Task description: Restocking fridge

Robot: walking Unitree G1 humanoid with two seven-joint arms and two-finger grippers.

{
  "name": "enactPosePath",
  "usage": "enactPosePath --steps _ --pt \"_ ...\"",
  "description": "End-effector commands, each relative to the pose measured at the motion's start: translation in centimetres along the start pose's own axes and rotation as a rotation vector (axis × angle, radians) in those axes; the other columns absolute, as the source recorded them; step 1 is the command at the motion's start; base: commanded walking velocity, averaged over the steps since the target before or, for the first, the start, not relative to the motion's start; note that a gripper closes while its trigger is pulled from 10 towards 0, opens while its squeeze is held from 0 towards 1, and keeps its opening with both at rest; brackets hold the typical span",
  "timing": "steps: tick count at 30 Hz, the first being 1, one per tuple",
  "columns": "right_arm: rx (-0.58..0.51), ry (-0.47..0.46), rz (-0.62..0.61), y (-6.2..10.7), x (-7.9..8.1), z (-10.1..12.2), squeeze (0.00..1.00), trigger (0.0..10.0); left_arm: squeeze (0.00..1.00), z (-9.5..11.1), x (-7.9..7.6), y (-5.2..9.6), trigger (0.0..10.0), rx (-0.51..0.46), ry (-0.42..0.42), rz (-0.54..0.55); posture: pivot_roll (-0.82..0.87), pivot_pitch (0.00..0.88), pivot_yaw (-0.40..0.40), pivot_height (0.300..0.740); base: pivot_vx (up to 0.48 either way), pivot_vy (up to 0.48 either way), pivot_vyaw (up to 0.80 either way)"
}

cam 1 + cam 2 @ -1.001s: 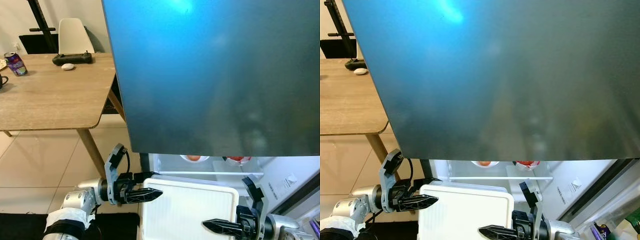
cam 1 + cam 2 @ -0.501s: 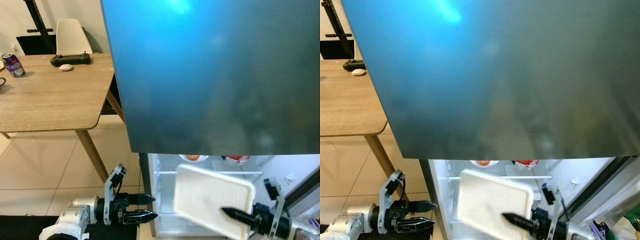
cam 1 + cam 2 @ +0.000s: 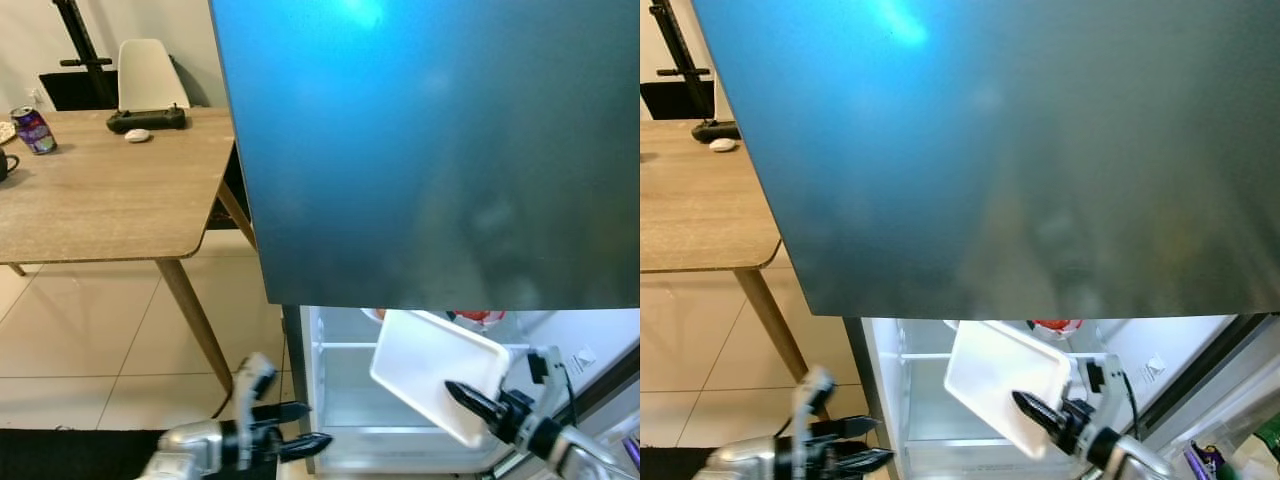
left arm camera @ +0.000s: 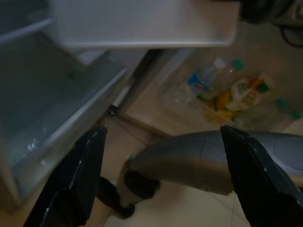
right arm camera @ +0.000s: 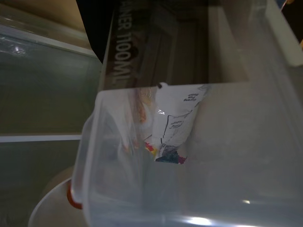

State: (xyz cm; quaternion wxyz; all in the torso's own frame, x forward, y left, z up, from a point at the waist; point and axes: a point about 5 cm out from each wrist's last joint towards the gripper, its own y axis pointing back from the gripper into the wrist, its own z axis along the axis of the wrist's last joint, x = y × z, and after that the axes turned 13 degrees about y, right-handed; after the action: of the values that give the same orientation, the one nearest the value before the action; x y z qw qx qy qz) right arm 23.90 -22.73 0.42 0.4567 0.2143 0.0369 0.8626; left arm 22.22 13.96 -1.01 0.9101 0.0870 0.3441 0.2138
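Note:
A translucent plastic container with a white lid hangs tilted in the mouth of the open lower fridge compartment (image 3: 340, 400). My right gripper (image 3: 462, 398) is shut on its near edge, low at the right. In the right wrist view the container's translucent wall (image 5: 199, 156) is close up, with a printed packet (image 5: 173, 127) behind it. My left gripper (image 3: 318, 424) is open, low beside the fridge's left wall and apart from the container. In the left wrist view its fingers (image 4: 78, 179) stand wide apart below the container (image 4: 142, 23).
The dark upper fridge door (image 3: 430, 150) hangs over the opening. A bowl with something red (image 3: 478, 318) sits at the back of the fridge. Bottles (image 4: 227, 90) stand in the door bin. A wooden table (image 3: 100, 200) with a can (image 3: 32, 129) stands to the left.
The right gripper has carried the container down into the fridge opening, tilting it. The left gripper has come off the container's left edge and sunk lower.

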Motion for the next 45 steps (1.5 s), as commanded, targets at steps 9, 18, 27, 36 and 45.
enactPosePath --steps 9,18,27,36,45 --pt "0.069 -0.053 -0.152 -2.3 0.4 -1.0 0.0 10.0 0.0 0.3 -0.7 -2.9 10.0 0.002 -0.337 0.201 -0.07 0.0 0.023 0.74 0.0 0.0 0.0" --pt "0.139 -0.129 -0.292 -2.8 -0.4 -1.5 0.0 10.0 0.0 1.3 -0.2 -3.5 10.0 -0.041 -0.406 0.296 -0.06 0.0 0.017 0.711 0.0 0.0 0.0" --pt "0.145 -0.127 -0.319 -3.3 -0.5 -1.1 0.0 10.0 0.0 1.7 -0.3 -4.4 10.0 -0.058 -0.419 0.325 -0.06 0.0 0.008 0.701 0.0 0.0 0.0" --pt "0.135 -0.141 -0.365 -3.4 -0.9 -0.7 0.0 10.0 0.0 2.6 -1.1 -5.9 10.0 -0.1 -0.44 0.307 -0.06 0.0 0.007 0.667 0.0 0.0 0.0" --pt "0.127 -0.124 -0.509 -3.1 -2.3 0.5 0.0 10.0 0.0 3.4 -1.9 -7.0 10.0 -0.148 -0.492 0.293 -0.06 0.0 0.009 0.628 0.0 0.0 0.0"
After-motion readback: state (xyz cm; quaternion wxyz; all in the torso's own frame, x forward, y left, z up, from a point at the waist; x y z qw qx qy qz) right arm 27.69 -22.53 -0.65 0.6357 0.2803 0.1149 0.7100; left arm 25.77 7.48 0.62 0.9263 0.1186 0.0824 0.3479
